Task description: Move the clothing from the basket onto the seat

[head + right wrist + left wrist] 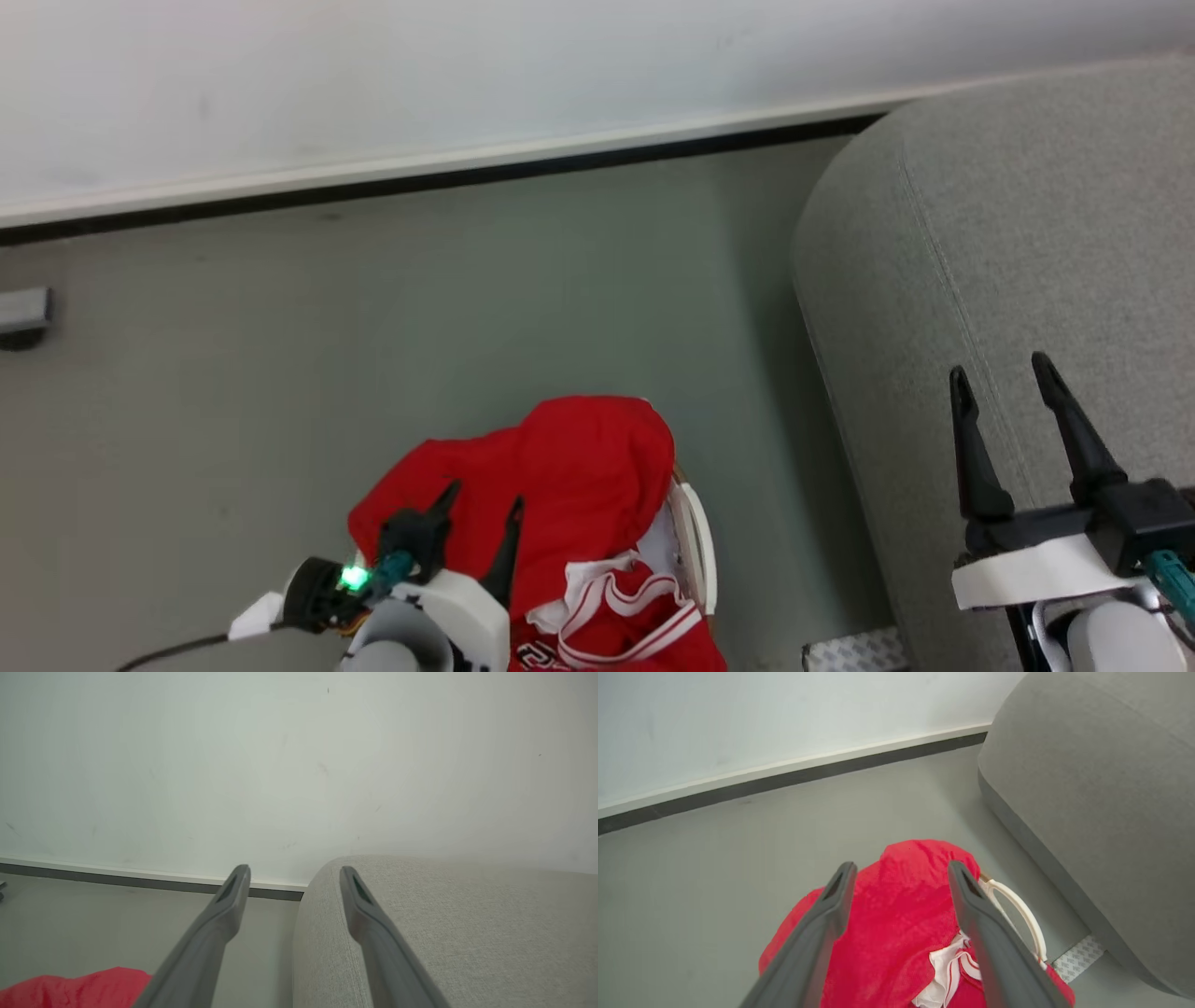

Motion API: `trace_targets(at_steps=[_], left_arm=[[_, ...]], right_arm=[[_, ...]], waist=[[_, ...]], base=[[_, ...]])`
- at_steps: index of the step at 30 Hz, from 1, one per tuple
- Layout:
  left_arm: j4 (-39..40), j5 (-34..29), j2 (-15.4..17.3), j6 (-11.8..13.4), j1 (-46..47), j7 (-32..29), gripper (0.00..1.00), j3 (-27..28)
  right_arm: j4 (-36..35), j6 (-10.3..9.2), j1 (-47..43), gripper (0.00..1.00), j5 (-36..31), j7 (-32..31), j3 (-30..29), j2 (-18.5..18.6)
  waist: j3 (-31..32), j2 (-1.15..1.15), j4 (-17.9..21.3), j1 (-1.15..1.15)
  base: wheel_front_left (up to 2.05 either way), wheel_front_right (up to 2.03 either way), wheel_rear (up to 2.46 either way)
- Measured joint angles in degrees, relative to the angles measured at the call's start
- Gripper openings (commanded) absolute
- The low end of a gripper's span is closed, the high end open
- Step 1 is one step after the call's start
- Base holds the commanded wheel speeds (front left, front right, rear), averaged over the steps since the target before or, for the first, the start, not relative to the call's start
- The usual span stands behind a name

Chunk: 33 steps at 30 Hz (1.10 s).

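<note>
Left pincer (485, 495): jaws wide apart, holding nothing, poised above the near left part of the clothing (579, 467). The clothing is a red heap mounded in the basket (698, 541), directly below and just beyond the fingertips. Its long axis appears to run near to far. The left arm is plainly the nearer one for the pickup. White striped trim (616, 597) shows at the near right. A scrap of black-and-white lettering at the near edge is cut off and cannot be read. Right pincer (999, 369): jaws wide, empty, above the seat (1008, 233). The seat stands right of the basket, apart from it, and extends toward the far wall (373, 75).
</note>
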State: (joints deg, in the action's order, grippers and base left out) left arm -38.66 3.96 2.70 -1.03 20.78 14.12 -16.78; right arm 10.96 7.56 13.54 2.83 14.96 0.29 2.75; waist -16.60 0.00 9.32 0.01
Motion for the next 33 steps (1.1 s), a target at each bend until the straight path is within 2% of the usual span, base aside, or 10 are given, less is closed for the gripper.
trace_targets(at_steps=[10, 16, 24, 32, 33], left_arm=[[-12.99, -1.53, -0.03, -1.19, 10.58, -3.23, 1.0, -3.14], [-19.4, -2.54, 0.31, -0.55, 16.25, -4.04, 1.0, -3.77], [-25.79, -3.41, 3.35, 1.66, 24.23, -5.55, 1.0, -4.08], [-30.05, -4.14, 3.87, 2.43, 29.13, -6.46, 1.0, -5.6], [-30.4, -4.42, 3.91, 2.34, 29.54, -6.17, 0.5, -6.01]], right_arm=[[-3.71, 0.0, 7.33, 1.0, 2.0, 0.01, 2.98, -0.01], [-5.58, 0.0, 9.94, 1.0, 3.81, 0.0, 3.56, 0.01], [-10.09, 0.0, 13.63, 1.0, 5.36, 0.01, 4.82, 0.02], [-12.88, 0.0, 15.14, 1.0, 7.39, 0.0, 5.45, 0.0], [-12.9, 0.0, 15.36, 1.0, 7.47, 0.0, 5.49, 0.0]], waist=[[-11.16, 0.0, 4.09, 0.01], [-18.28, 0.0, 6.09, 0.0], [-27.25, 0.0, 7.94, 0.0], [-34.89, 0.0, 8.94, 0.0], [-35.57, 0.0, 9.01, 0.0]], base=[[0.0, 0.0, 0.0], [0.0, 0.0, 0.0], [0.0, 0.0, 0.0], [0.0, 0.0, 0.0], [0.0, 0.0, 0.0]])
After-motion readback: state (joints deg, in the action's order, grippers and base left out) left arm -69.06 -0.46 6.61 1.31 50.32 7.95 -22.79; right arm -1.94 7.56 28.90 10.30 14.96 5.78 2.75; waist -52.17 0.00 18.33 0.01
